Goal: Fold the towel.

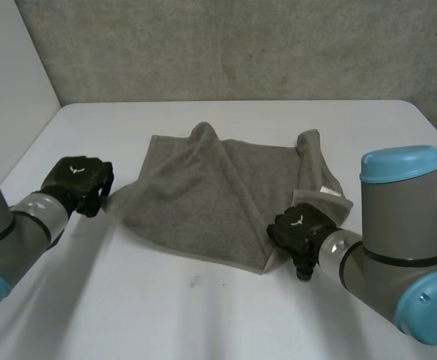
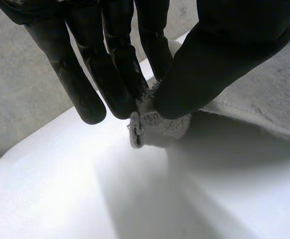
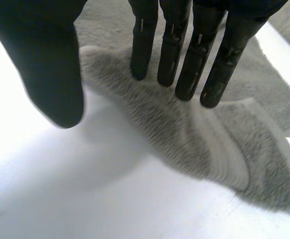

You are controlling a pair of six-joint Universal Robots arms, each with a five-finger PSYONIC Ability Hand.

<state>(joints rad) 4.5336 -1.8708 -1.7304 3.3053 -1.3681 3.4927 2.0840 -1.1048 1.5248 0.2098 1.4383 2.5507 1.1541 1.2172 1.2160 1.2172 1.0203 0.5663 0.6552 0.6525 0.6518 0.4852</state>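
The grey towel [image 1: 203,202] lies rumpled in the middle of the white table [image 1: 203,315]. Its long axis runs from one arm's side to the other, and a raised crease slants from its far edge toward its near right corner. The left hand [image 1: 76,180] pinches the towel's left corner between thumb and straight fingers (just the tip). The right hand [image 1: 300,231] is at the near right corner, fingers straight over the cloth, thumb spread wide, gripping nothing.

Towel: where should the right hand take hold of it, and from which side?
Take the towel by its near right corner, probably, coming from the robot's side. The right hand is open there: fingers over the cloth, thumb over bare table, the edge between them. The left hand pinches the left corner.
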